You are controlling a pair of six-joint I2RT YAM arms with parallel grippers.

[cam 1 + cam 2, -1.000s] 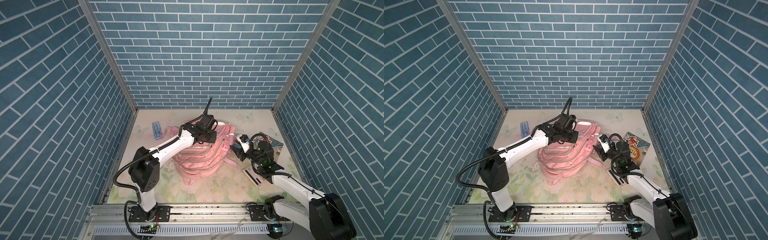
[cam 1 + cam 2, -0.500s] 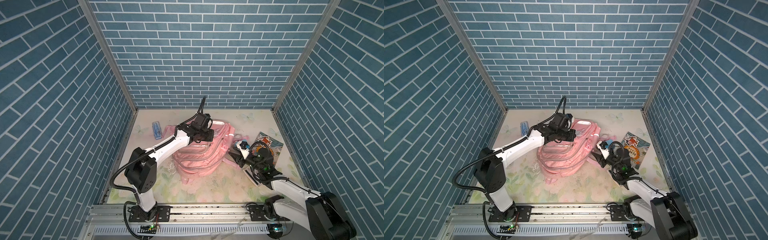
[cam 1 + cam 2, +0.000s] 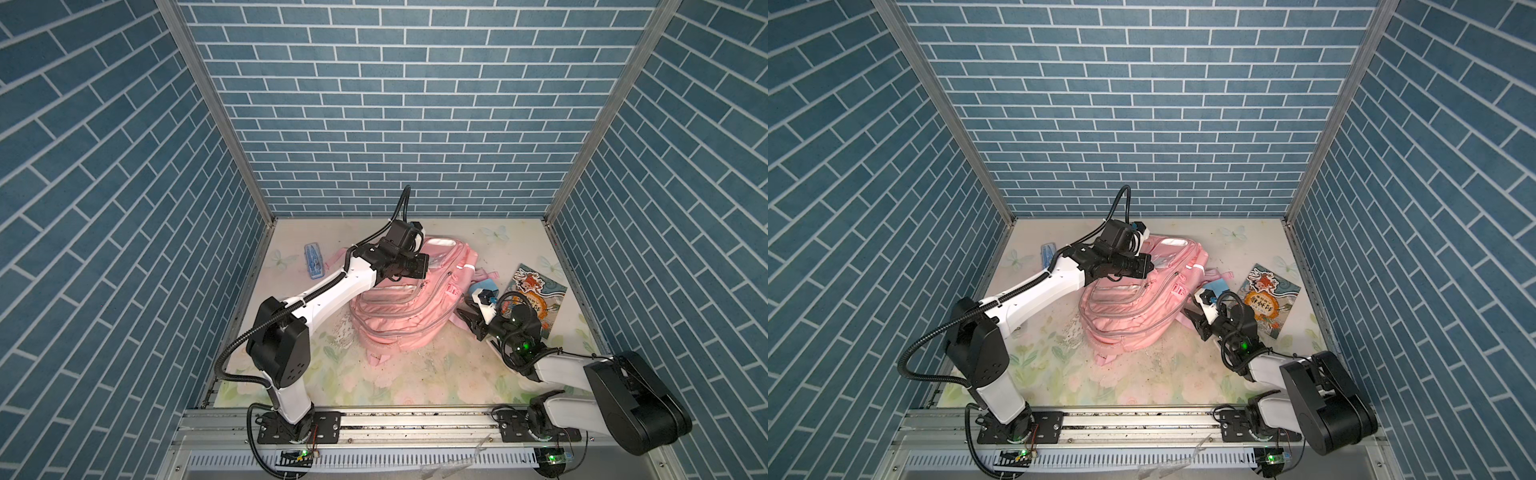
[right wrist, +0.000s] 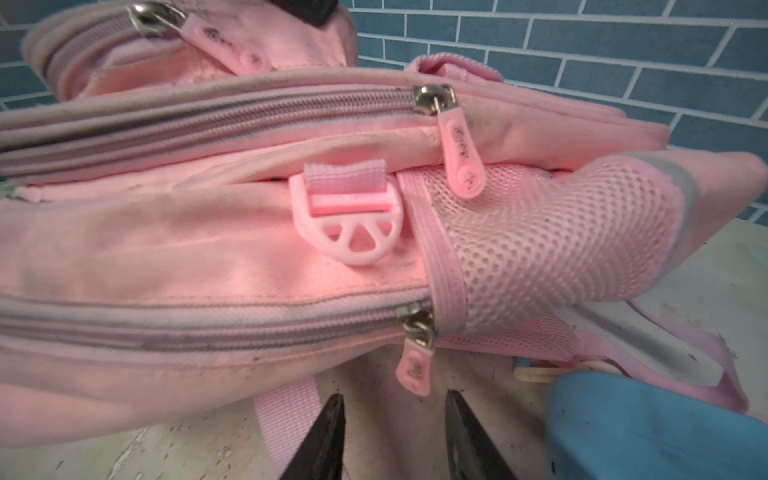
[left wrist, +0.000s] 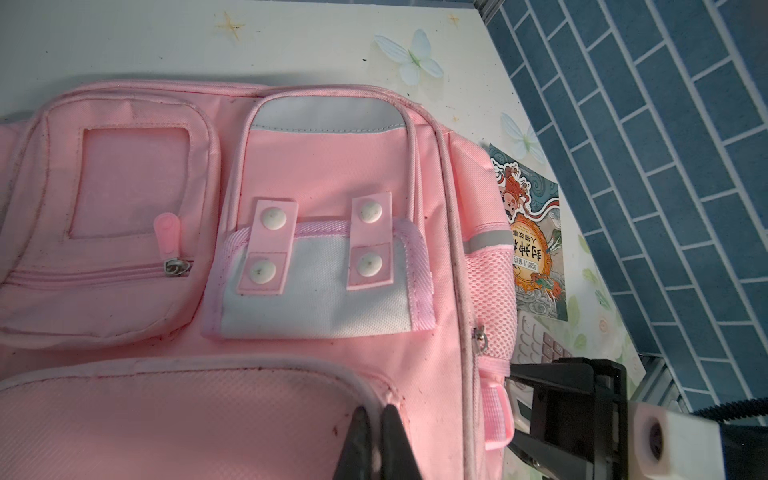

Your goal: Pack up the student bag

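The student bag (image 3: 399, 316) lies slumped in the middle of the flowered table (image 3: 415, 374), its front pockets facing up. The left gripper (image 5: 375, 415) sits on top of it, fingers pinched together on the piped rim of a front pocket. The right gripper (image 4: 395, 395) is low at the bag's side by the mesh pocket (image 4: 540, 232), jaws apart and empty, with the lower zipper pull (image 4: 413, 370) just ahead of the gap between them.
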